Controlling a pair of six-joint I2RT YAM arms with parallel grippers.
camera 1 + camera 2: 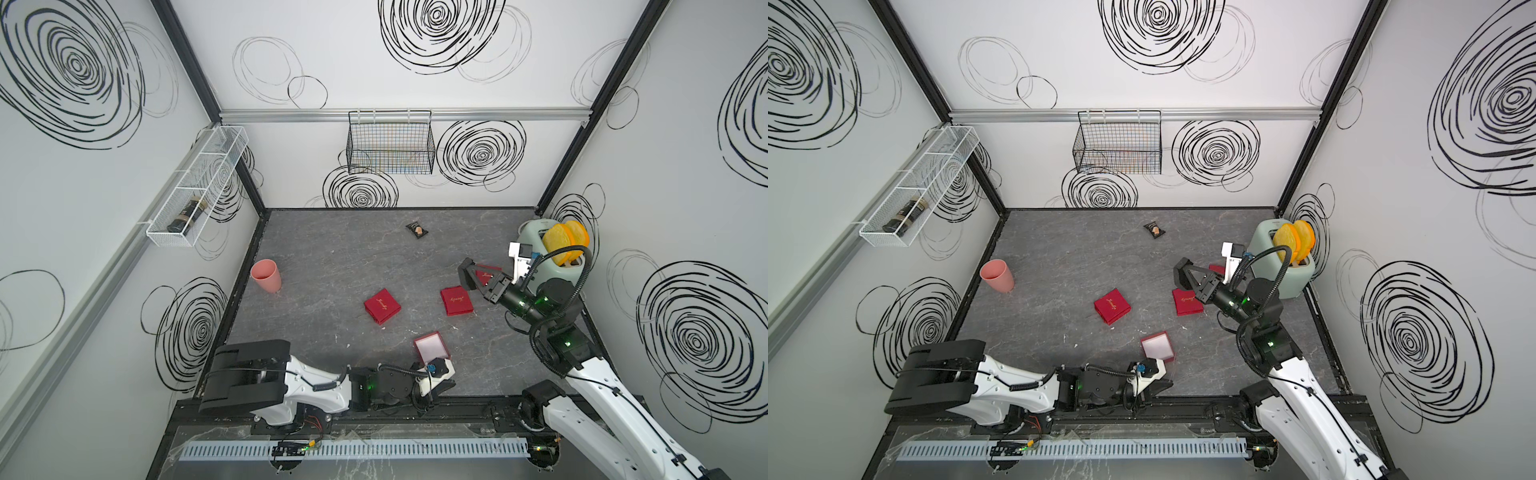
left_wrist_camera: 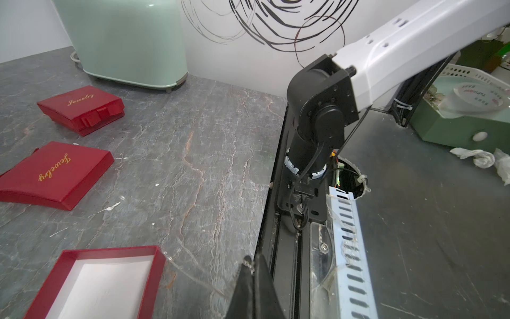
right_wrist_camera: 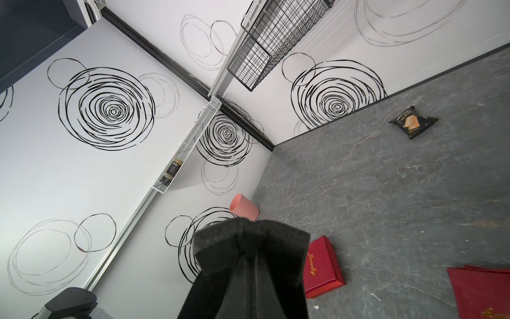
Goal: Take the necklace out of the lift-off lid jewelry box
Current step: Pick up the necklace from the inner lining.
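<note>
The jewelry box lies open near the table's front edge, red with a bare white lining. My left gripper sits just beside it, over the table's front rim, shut on the necklace. The fine silvery chain trails from the fingertips back toward the box corner. In both top views the left wrist partly hides these jaws. My right gripper hovers shut and empty above the right middle of the table.
Three closed red pieces marked Jewelry lie mid-table. A mint toaster stands at the right wall, a pink cup at the left, a black snack packet at the back. A black wire basket hangs on the back wall.
</note>
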